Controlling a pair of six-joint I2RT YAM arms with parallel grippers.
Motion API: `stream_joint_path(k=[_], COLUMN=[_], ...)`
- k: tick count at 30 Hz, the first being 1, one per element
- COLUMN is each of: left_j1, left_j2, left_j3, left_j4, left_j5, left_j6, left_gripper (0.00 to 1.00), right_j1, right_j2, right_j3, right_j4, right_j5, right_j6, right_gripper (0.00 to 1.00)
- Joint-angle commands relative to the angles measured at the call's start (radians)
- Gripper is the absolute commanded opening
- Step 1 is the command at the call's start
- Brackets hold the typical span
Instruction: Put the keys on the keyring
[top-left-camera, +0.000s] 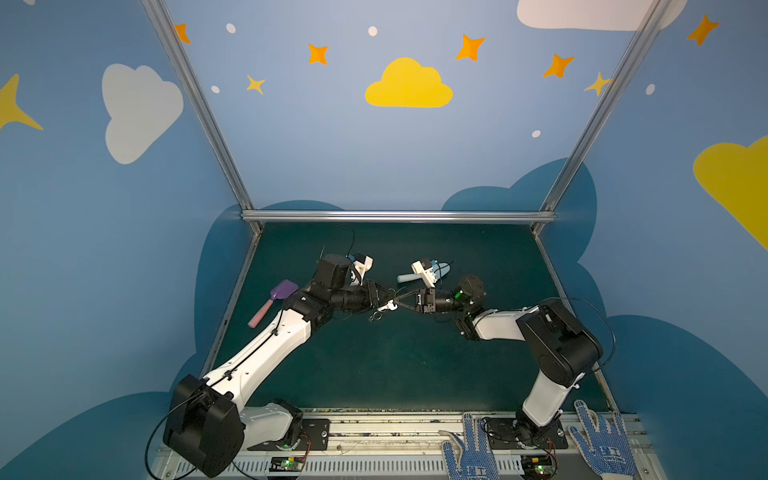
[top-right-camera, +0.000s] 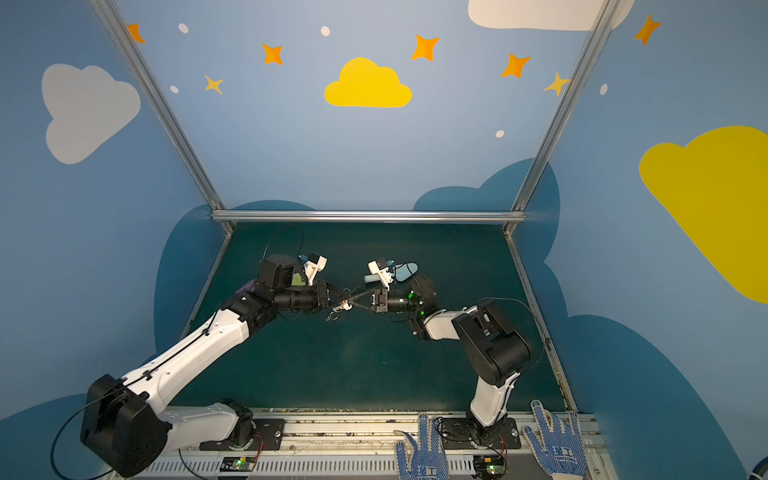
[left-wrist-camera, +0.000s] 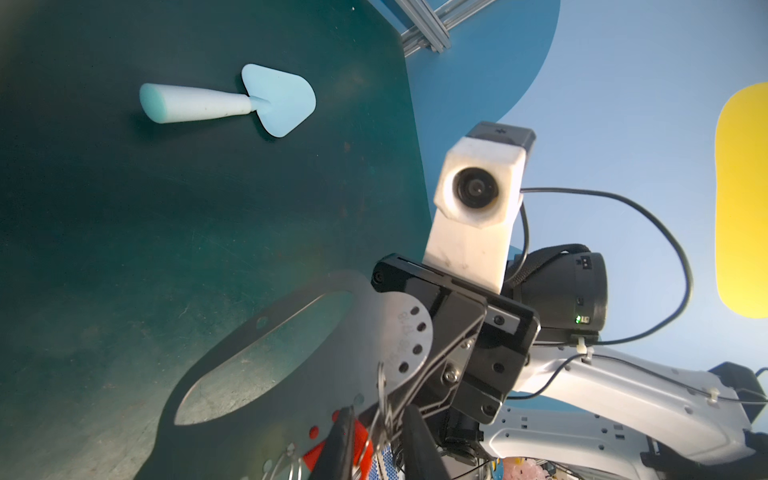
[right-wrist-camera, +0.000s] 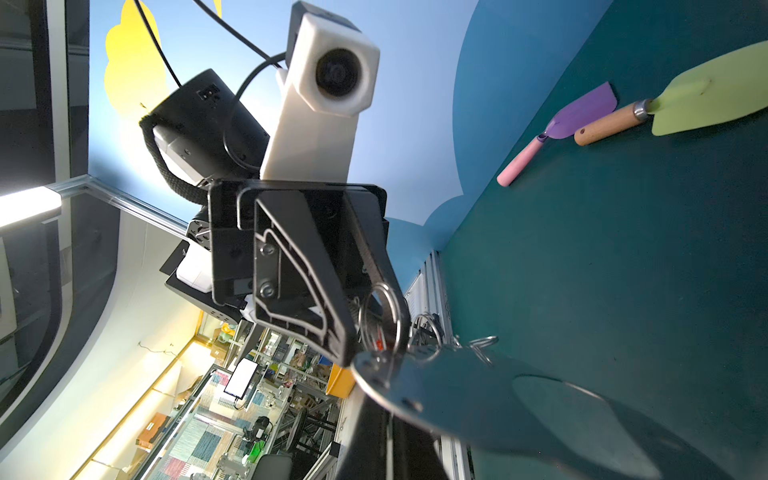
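Nearest, on the front rail in both top views: two dotted gloves (top-left-camera: 471, 453). Above mid-bench (top-left-camera: 374, 374), tip to tip: right end effector (left-wrist-camera: 415, 386) clamped tight on the holed end of the keyring (left-wrist-camera: 299, 399), held off the surface; left end effector (right-wrist-camera: 372, 347) nearly closed on the red tag of the keys (left-wrist-camera: 355, 436), at the keyring's ringed edge. Seen only in wrist views: oval cut-out, red tag. Clear only from the right wrist: green trowel (right-wrist-camera: 706, 99) just beside purple shovel (right-wrist-camera: 582, 112). From the left wrist: blue shovel (left-wrist-camera: 232, 102) whole, half hidden from above.
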Motion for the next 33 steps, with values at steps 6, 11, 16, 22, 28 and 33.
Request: stream_joint_path(k=[6,11,16,22,28,33], left_j1=[-0.004,-0.006,-0.005,-0.006,-0.007,-0.006], left_j2=[-0.028,-0.026,-0.019,-0.020,-0.034,-0.034], left_j3=[-0.019,-0.023,-0.024,-0.025,-0.037,-0.043], left_j4=[0.005,0.014,0.037,0.049,0.044,0.046], left_j5=[0.031,0.035,0.055,0.065,0.052,0.056], left_j6=[0.006,0.005,-0.001,-0.007,-0.008,-0.008], left_gripper=[0.19,0.13,0.05,0.25,0.24,0.22], right_j1=[-0.018,-0.020,-0.020,-0.020,-0.021,-0.022], right_j2=[0.025,0.025,0.025,0.027,0.025,0.024], right_j3=[0.019,0.019,0.022,0.025,0.029,0.032], right_j4=[0.103,0.103,0.103,0.103,0.103,0.103], right_j5=[0.028,0.032,0.030,0.033,0.038,0.037], right_j6=[0.048,0.050,0.055,0.058,0.064,0.068], right_gripper=[0.00,0.00,0.00,0.00,0.00,0.00])
